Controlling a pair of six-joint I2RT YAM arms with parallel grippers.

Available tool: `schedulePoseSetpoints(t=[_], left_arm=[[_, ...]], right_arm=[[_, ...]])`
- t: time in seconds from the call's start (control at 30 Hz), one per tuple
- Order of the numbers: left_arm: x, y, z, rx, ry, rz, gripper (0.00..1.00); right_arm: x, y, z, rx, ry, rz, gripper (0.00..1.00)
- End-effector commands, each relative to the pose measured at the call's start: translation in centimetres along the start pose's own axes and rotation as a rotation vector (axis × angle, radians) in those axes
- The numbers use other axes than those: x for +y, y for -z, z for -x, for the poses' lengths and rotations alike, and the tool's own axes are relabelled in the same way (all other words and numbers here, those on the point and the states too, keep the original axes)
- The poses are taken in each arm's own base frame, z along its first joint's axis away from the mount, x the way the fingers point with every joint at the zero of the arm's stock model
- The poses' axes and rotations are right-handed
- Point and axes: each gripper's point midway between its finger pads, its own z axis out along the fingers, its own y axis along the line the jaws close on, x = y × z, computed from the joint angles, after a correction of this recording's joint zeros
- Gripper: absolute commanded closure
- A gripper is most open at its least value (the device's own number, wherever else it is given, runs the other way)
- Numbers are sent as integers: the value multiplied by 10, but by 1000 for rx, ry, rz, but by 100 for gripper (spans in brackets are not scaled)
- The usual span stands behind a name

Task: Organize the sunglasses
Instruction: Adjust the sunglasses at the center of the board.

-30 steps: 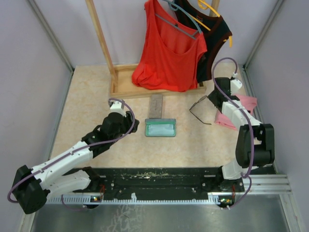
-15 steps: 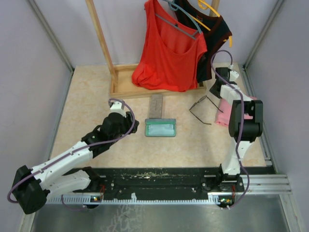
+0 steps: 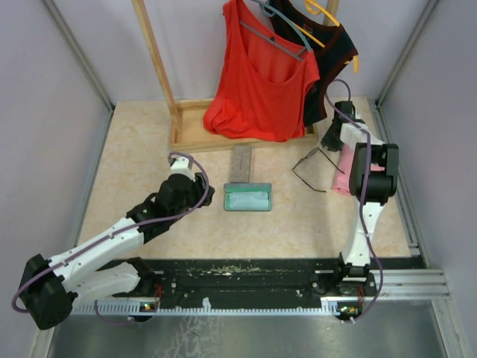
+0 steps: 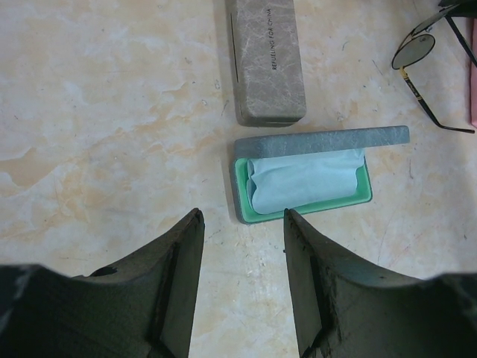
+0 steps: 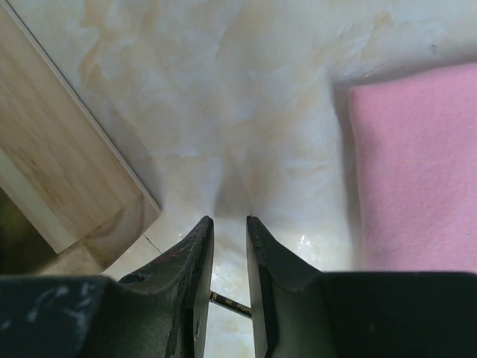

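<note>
Sunglasses (image 3: pixel 309 173) lie unfolded on the table (image 3: pixel 141 149), well to the right of the left gripper (image 4: pixel 241 216), with one slim arm reaching towards the right gripper (image 5: pixel 228 221); the left gripper's fingers (image 4: pixel 179 268) stand released, wide apart with nothing between them; just ahead of their tips sits an open case (image 4: pixel 320 138) with a light blue cloth (image 4: pixel 302 183) bunched inside it; further out from those tips a closed brown-grey case (image 4: pixel 264 60) lies lengthwise; the right gripper's fingers (image 5: pixel 195 268) stand only a narrow slot apart; a thin dark arm of the frame crosses that slot near the finger roots, and whether it is pinched I cannot tell; a wooden base (image 5: pixel 59 164) lies left of these fingertips, a pink cloth (image 5: pixel 417 171) right of them.
</note>
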Motion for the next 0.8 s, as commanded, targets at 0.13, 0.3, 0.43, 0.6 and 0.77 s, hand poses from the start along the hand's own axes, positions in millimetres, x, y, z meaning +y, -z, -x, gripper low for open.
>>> schedulePoseSetpoints(t=[0.13,0.3,0.43,0.6,0.77], left_arm=[[-1,-1,2,0,-4,-5,47],[-1,1,2,-2,-3,-7,47],[-2,3,3,-4,-3,-11,47],[-1,4,3,-3,-3,-12,47],[-2,6,5,-8,1,-18,47]], right_arm=[[-10,18,-33,62,6,33,76],[-18,35,-57,69,-41,54,78],[-16,53,-79,77,-54,95,78],[-13,77,-100,66,-43,127,77],[-25,104,-71,-70,50,74,74]])
